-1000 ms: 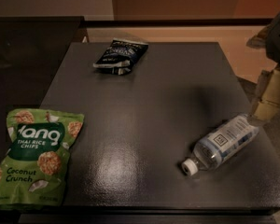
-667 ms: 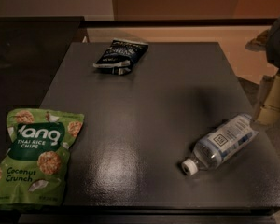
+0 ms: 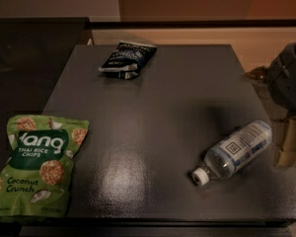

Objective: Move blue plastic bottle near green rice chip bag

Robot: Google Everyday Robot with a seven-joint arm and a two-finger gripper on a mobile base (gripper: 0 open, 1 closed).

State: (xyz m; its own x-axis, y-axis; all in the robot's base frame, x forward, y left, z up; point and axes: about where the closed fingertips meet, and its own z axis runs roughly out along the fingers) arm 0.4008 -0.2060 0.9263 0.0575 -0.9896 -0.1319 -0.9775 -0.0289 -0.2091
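Dropping lower, gripper (image 3: 287,143) now sits just beside bottle (image 3: 234,152) at 4 o'clock; can't tell if open. Bottle has not moved; green bag (image 3: 37,167) far off at 8 o'clock. Grab looks next.

Blue plastic bottle (image 3: 234,152) sideways near tool (image 3: 288,143) at right; green rice chip bag (image 3: 37,164) front-left.
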